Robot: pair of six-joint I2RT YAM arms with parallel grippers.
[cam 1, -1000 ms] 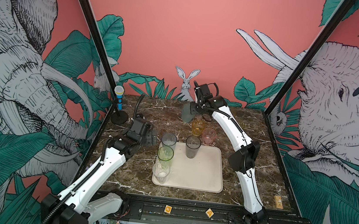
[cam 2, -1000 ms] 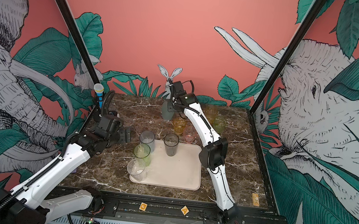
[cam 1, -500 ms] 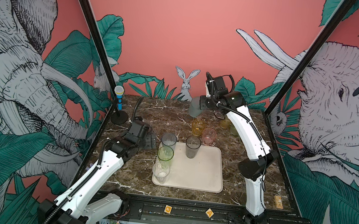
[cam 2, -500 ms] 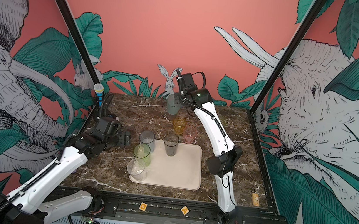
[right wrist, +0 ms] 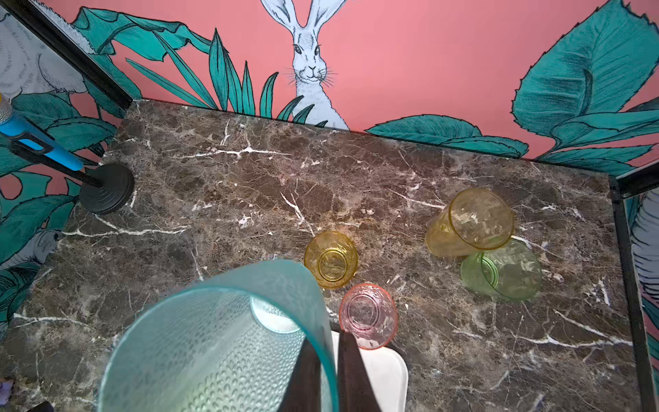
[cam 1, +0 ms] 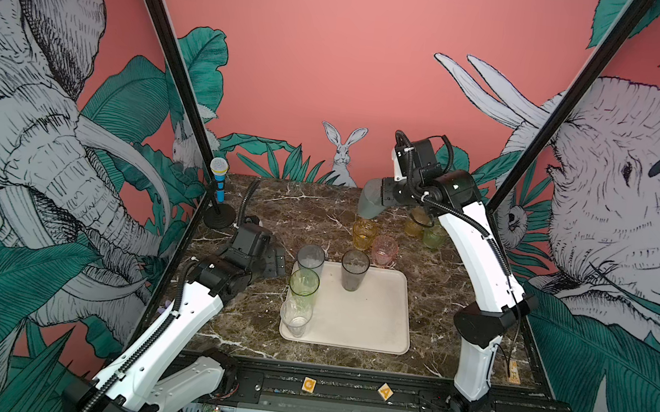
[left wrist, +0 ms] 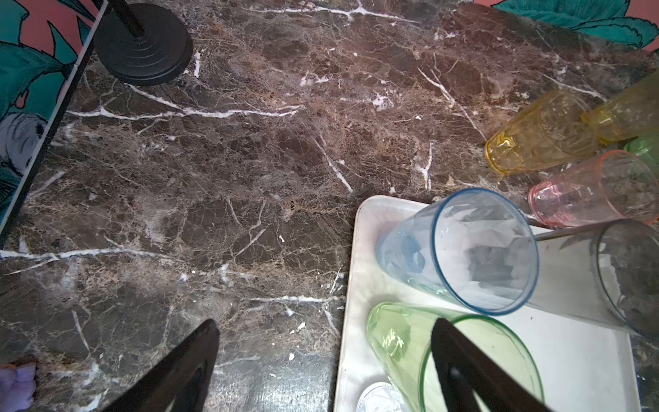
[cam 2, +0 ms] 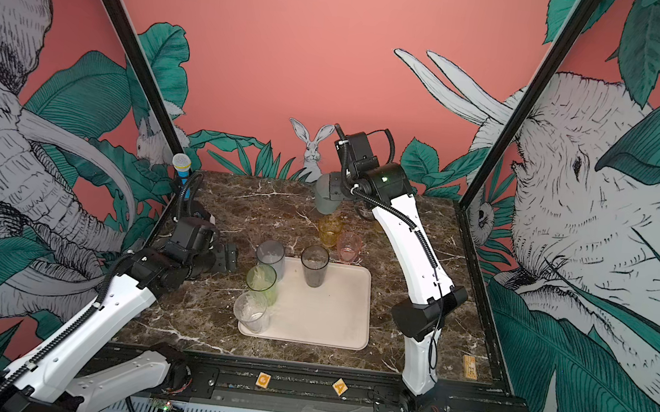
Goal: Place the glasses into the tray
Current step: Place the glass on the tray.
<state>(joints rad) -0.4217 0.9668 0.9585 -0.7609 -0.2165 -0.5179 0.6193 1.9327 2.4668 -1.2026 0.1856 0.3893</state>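
My right gripper (right wrist: 330,360) is shut on the wall of a frosted teal glass (right wrist: 221,339), one finger inside the rim and one outside. It holds the glass (cam 1: 371,203) in the air over the back of the table. The cream tray (cam 1: 367,315) carries a grey glass (cam 1: 310,257), a smoky one (cam 1: 354,270), a green one (cam 1: 304,283) and a clear one (cam 1: 296,316), all upright. Behind the tray stand amber (right wrist: 331,258) and pink (right wrist: 369,315) glasses; yellow (right wrist: 467,224) and green (right wrist: 502,269) ones stand further right. My left gripper (cam 1: 272,259) is open and empty, left of the tray (left wrist: 356,285).
A blue toy microphone (cam 1: 219,180) stands on a black round base (cam 1: 219,218) at the back left corner. Black frame posts and picture walls close in the marble table (cam 1: 331,215) on three sides. Two small orange blocks (cam 1: 308,384) sit on the front rail.
My right arm has carried the teal glass to the right along the back of the table. My left arm has drawn back slightly toward the front, still open.
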